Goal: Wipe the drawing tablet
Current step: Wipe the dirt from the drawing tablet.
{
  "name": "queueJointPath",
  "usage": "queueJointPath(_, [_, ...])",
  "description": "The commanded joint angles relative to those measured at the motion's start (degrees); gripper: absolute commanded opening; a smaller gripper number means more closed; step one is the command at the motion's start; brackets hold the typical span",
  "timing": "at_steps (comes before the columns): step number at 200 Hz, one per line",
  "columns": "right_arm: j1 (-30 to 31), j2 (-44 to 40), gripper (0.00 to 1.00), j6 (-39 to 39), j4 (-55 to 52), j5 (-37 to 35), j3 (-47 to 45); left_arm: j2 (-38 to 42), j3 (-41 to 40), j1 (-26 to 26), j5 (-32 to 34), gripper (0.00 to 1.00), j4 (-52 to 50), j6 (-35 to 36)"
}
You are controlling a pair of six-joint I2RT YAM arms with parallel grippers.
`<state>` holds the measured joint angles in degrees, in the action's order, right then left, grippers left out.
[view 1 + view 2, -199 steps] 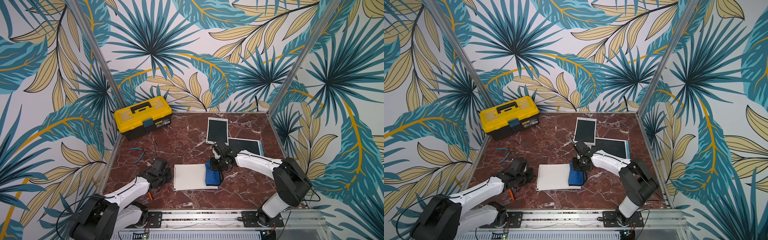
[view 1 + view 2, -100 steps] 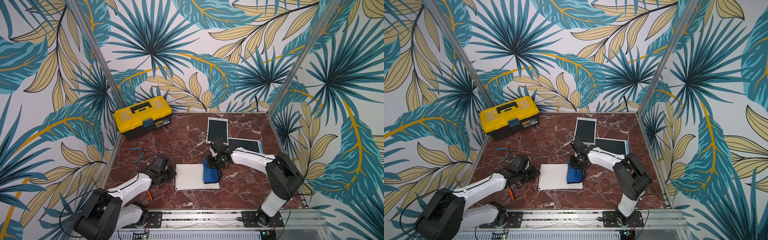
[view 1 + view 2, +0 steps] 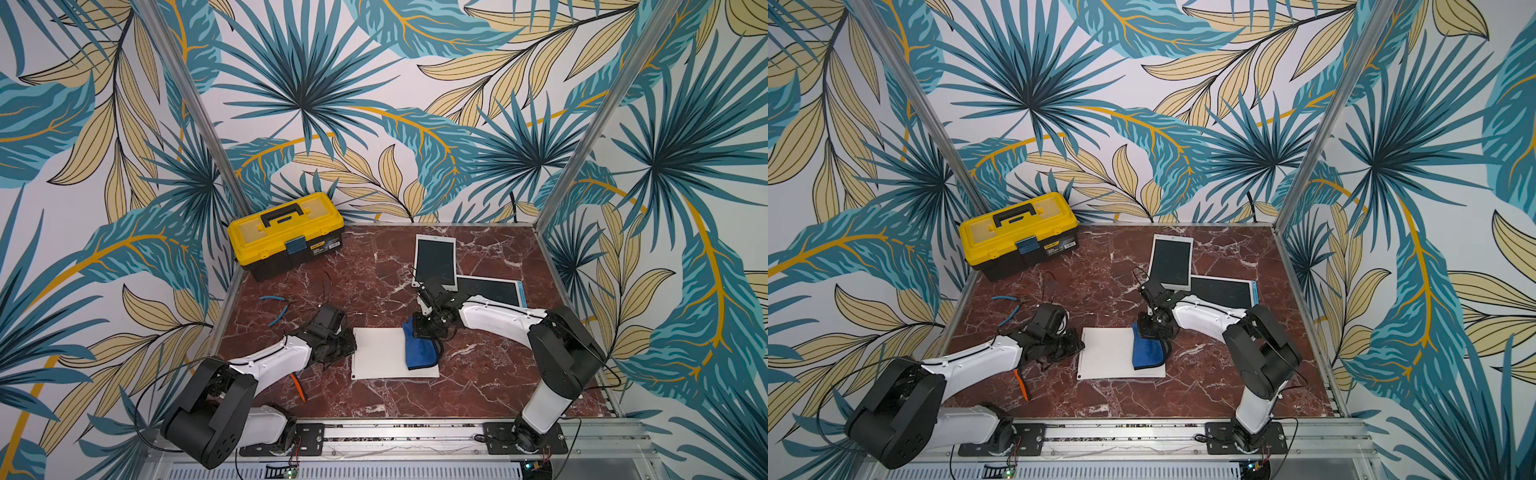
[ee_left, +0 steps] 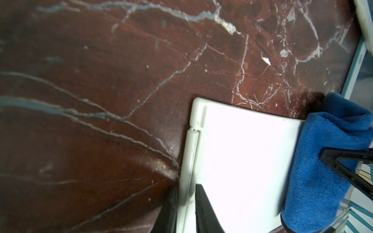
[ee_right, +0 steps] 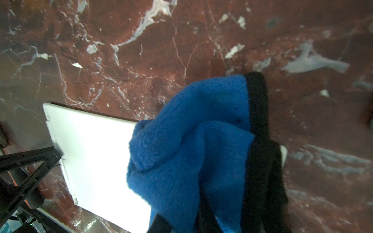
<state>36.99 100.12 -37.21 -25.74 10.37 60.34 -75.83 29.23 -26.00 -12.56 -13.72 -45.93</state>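
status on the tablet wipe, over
Right gripper shut on blue cloth, at right end of drawing tablet. Left gripper astride its left edge. Nothing else on it.

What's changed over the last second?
The left tool moved in to the white drawing tablet's edge and now straddles it. The right tool, gripping the blue cloth, dragged it slightly toward the left arm. The yellow toolbox, pliers and both dark tablets stayed put.

Yellow toolbox [image 3: 286,232] sits at the back, blue-handled pliers [image 3: 286,303] near it.
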Motion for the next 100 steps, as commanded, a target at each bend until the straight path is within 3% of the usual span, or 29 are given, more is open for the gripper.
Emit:
queueJointPath(1, [1.0,1.9,0.18,0.4,-0.7,-0.2,0.9,-1.0,0.3,-0.6,2.1,0.16,-3.6,2.3])
queueJointPath(50, [3.6,3.8,0.18,0.8,-2.9,-3.7,4.0,-6.2,1.0,-1.3,3.5,0.09,-4.6,4.4])
queueJointPath(100, [8.7,10.9,0.18,-3.5,2.5,1.2,8.6,-8.9,2.1,-3.0,6.0,0.09,-4.6,5.7])
